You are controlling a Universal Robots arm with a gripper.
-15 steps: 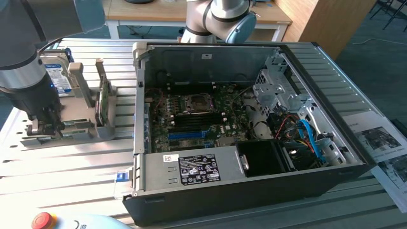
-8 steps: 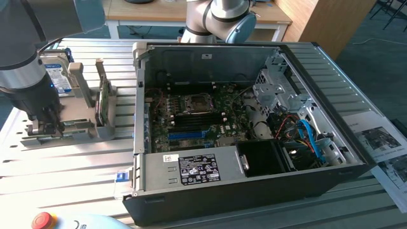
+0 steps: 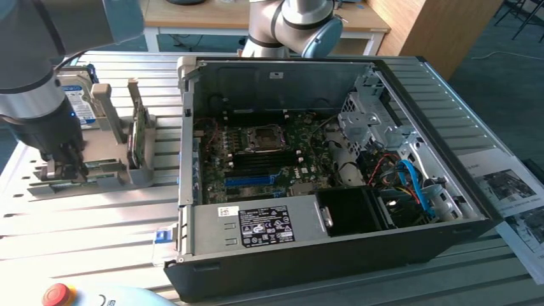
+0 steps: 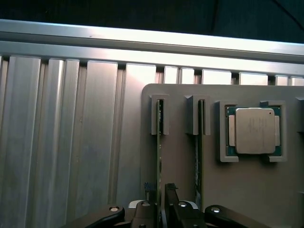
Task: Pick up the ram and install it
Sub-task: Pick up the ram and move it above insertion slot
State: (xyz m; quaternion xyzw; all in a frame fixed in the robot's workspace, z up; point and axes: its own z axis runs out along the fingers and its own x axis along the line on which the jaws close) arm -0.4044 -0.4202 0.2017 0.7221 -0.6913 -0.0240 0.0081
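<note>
The ram is a thin green stick standing on edge in a slot of the grey holder. My gripper straddles its near end, one finger on each side, close to the board. The stick still sits in its slot. In the exterior view my gripper reaches straight down onto the holder at the exterior view's left, well apart from the open computer case. The motherboard lies inside the case with its dark memory slots bare.
A second green stick stands in the neighbouring slot, and a square silver processor lies beside it. A blue-and-white labelled hard drive and an upright green board stand on the holder. A red stop button is at the front.
</note>
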